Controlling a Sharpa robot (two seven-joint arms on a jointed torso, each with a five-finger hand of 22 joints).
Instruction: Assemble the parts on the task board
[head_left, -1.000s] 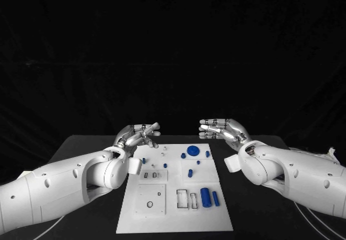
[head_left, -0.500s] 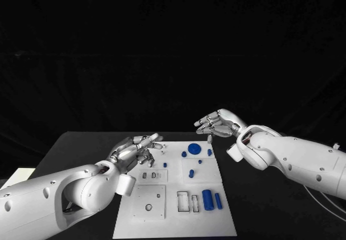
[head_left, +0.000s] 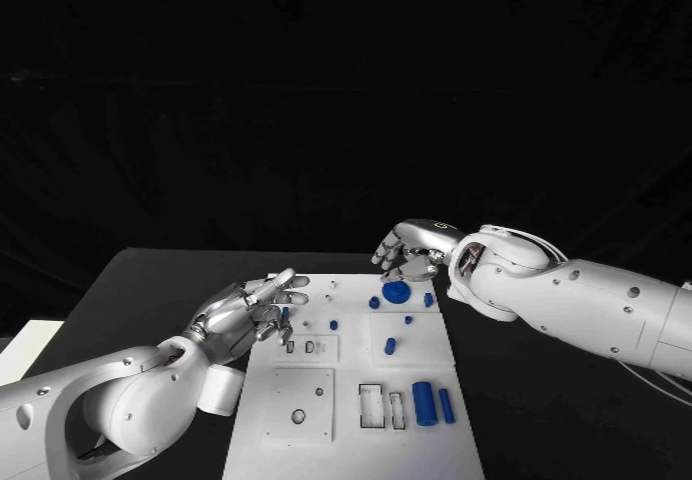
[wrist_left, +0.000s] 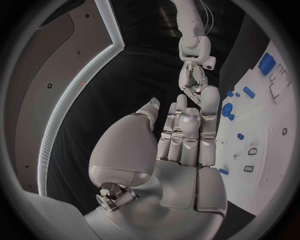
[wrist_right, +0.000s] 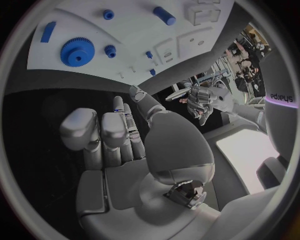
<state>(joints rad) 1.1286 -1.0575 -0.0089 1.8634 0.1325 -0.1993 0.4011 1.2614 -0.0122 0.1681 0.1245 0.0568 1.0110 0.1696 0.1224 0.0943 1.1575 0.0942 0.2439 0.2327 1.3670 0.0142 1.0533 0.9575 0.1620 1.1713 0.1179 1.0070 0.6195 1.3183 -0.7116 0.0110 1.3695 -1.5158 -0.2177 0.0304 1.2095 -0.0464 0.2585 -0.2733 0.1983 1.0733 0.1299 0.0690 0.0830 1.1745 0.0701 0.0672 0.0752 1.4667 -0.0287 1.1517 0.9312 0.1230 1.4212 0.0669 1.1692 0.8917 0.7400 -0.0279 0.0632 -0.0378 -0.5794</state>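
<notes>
Black tabletop (head_left: 144, 290) carries the white rectangular task board (head_left: 353, 445). Nearest me lie two blue cylindrical pegs (head_left: 424, 402) beside rectangular slots. Mid-board, my left hand (head_left: 245, 315) hovers over the board's left edge, fingers loosely spread, holding nothing. Farther off, the round blue toothed gear (head_left: 397, 291) lies at the far end; my right hand (head_left: 408, 252) hangs just above it, fingers apart and curled downward, empty. Judgement: gear pick-up is the step in hand. I should descend squarely, close evenly on the rim, and avoid nudging the small blue studs (head_left: 375, 302) beside it.
</notes>
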